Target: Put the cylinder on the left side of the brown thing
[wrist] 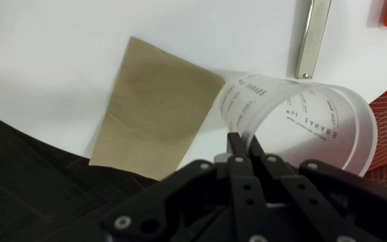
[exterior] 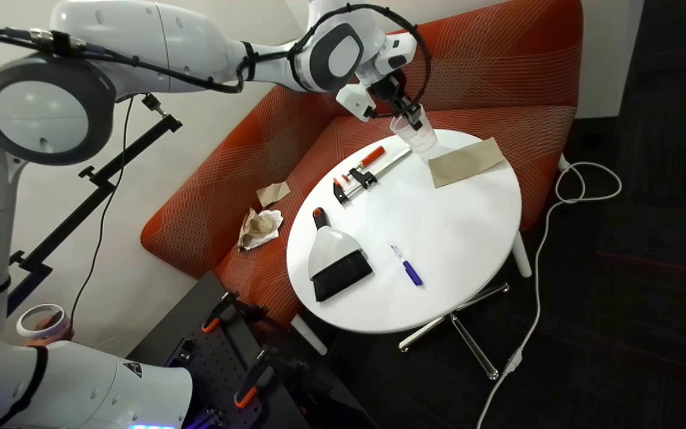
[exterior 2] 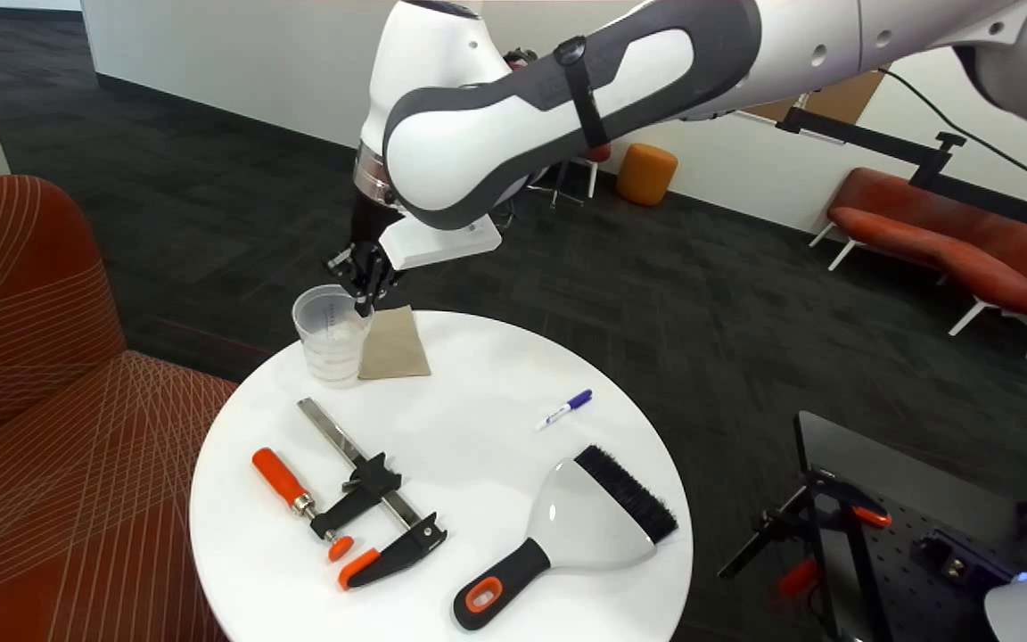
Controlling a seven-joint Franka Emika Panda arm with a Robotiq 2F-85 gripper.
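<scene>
The cylinder is a translucent white measuring cup (exterior: 419, 138), also in an exterior view (exterior 2: 332, 343) and the wrist view (wrist: 314, 124), with its mouth up. The brown thing is a flat tan paper-like sheet (exterior: 467, 163), also in an exterior view (exterior 2: 395, 346) and the wrist view (wrist: 160, 107). It lies at the table's edge. My gripper (wrist: 245, 143) is shut on the cup's wall at the rim, with one finger inside and one outside. The cup's base is close beside the sheet. I cannot tell whether the base touches the table.
A bar clamp (exterior 2: 373, 477) with orange grips lies near the cup. A dustpan with black brush (exterior 2: 585, 522) and a blue pen (exterior 2: 567, 408) lie farther off on the round white table (exterior: 456, 238). A red sofa (exterior: 498, 77) stands close behind the table's edge.
</scene>
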